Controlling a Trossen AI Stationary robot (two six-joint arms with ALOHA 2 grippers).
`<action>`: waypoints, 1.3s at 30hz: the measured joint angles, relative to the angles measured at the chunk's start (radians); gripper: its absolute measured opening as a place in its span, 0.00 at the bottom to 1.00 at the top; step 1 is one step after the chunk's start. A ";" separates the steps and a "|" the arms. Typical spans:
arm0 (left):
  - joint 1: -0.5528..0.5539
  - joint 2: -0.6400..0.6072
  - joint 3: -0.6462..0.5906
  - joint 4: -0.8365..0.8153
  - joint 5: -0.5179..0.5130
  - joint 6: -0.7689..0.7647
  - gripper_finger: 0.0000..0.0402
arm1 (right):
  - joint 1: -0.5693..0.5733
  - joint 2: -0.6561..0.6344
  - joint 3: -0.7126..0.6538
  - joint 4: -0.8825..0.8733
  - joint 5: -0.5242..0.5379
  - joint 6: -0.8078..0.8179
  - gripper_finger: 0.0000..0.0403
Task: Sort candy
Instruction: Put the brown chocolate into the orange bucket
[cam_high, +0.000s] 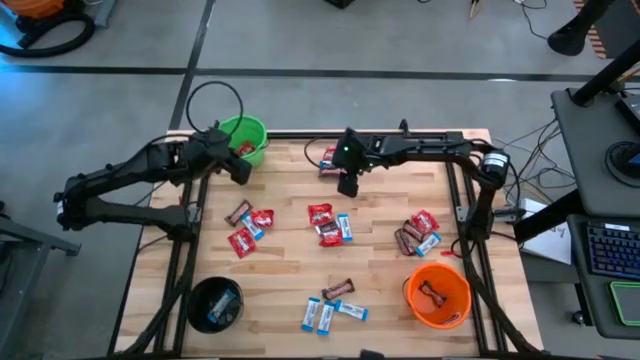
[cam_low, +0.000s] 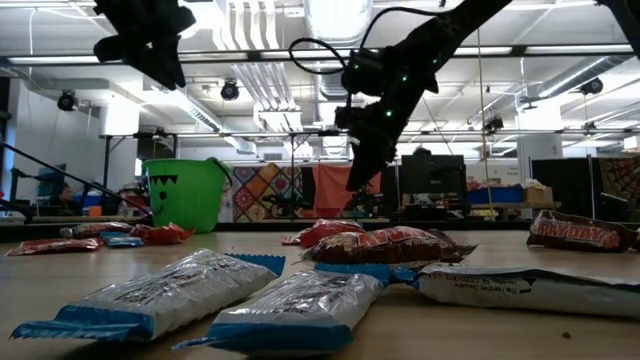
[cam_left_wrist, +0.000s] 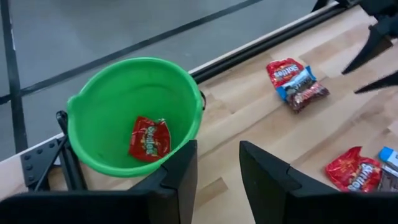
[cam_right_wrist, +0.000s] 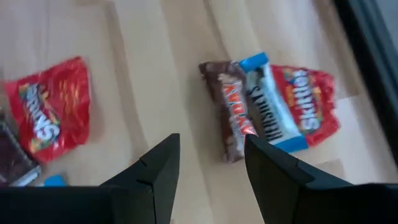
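The right claw (cam_right_wrist: 208, 165), fingers spread and empty, hangs above a brown bar (cam_right_wrist: 229, 111) lying against a blue-and-white packet (cam_right_wrist: 268, 102) and a red packet (cam_right_wrist: 311, 106) near the table's (cam_high: 290, 300) far edge. Likely next: drop and pinch the bar. The left claw (cam_left_wrist: 217, 171), spread and empty, hovers beside the green bucket (cam_left_wrist: 99, 93), which holds one red packet (cam_left_wrist: 149, 138).

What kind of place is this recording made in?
Probably a robotics lab or an open workshop. The wooden table stands on a bare concrete floor, the low view shows exposed ceiling ducts and desks with monitors behind, and a keyboard sits on a stand beside the table.
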 joint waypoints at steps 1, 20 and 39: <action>0.004 -0.001 0.000 0.000 0.000 0.005 0.26 | -0.002 0.014 0.010 -0.001 -0.001 0.000 0.42; 0.021 -0.020 0.000 -0.014 0.021 0.008 0.26 | -0.043 0.226 0.216 -0.128 -0.036 -0.062 0.42; 0.023 -0.024 0.000 -0.024 0.020 0.007 0.26 | -0.070 0.298 0.252 -0.130 -0.061 -0.068 0.42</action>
